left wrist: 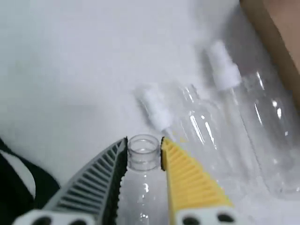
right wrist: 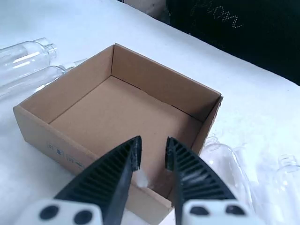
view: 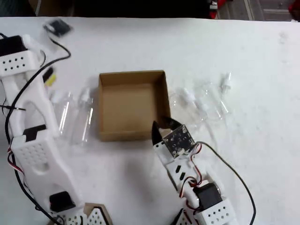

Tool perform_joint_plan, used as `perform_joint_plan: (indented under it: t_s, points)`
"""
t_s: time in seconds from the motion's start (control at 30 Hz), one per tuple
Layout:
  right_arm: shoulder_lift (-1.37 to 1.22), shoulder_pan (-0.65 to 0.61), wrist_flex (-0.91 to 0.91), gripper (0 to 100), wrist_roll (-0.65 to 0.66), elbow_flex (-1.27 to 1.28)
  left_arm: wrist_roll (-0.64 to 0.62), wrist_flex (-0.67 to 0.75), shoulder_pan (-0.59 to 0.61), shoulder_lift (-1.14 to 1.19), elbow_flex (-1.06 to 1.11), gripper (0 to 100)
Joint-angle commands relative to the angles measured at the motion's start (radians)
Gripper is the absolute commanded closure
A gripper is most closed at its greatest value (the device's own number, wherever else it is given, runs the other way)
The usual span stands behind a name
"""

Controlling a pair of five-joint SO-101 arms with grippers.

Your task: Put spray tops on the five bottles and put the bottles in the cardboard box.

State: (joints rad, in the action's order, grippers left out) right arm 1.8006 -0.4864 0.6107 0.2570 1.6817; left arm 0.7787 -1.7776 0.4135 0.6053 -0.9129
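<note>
The left gripper (left wrist: 143, 146) has its jaws pinching an uncapped bottle (left wrist: 143, 161) just below its open mouth, at 9 o'clock from the cardboard box (view: 131, 105) on the bench (view: 234, 47). The bottle's long axis runs in line with the jaws, mouth pointing away from the wrist toward a loose spray top (left wrist: 154, 110) just beyond. With only the smooth neck held, the body could swing or slip, and a forward push would likely knock that top away. The right gripper (right wrist: 153, 145) hangs at the box's 5 o'clock corner, jaws narrowly spread; they carry nothing.
</note>
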Motion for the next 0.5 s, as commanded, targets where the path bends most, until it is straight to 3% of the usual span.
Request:
perform_joint_plan:
  t_s: [0.0,0.17,0.33,0.47]
  points:
    - [0.002,0.012,0.001,92.8,0.012,0.009,-0.351,-0.014,-0.051,-0.177,-0.126,98]
    - [0.002,0.012,-0.005,92.8,0.012,0.009,-0.539,-0.014,-0.162,-0.47,-0.017,98]
    - [0.002,0.012,-0.005,92.8,0.014,0.009,-0.647,0.003,-0.38,-0.791,0.269,98]
    - [0.004,0.031,-0.007,92.8,0.014,0.006,-0.852,0.213,-0.473,-0.983,0.554,98]
